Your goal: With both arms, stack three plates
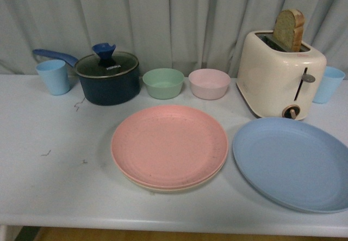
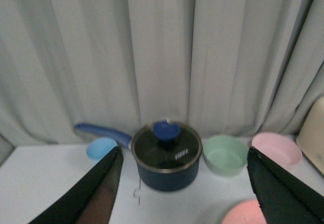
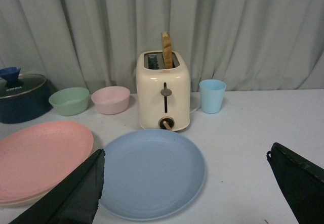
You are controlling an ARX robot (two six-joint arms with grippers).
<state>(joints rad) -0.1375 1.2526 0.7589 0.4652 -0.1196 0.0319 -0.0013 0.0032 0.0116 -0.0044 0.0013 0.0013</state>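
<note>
Listing front view?
- Pink plate (image 1: 169, 146) stacked on cream plate (image 1: 163, 185), mid-table (image 1: 54, 170); blue plate (image 1: 293, 162) just beside, at its 3 o'clock.

Left wrist?
- Left gripper (image 2: 185, 152) spread wide, empty.

Right wrist?
- Right gripper (image 3: 186, 152) spread wide, empty; blue plate ahead.

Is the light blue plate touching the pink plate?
Apart. The front view shows a strip of bare table between the light blue plate and the pink plate; their rims do not meet.
</note>
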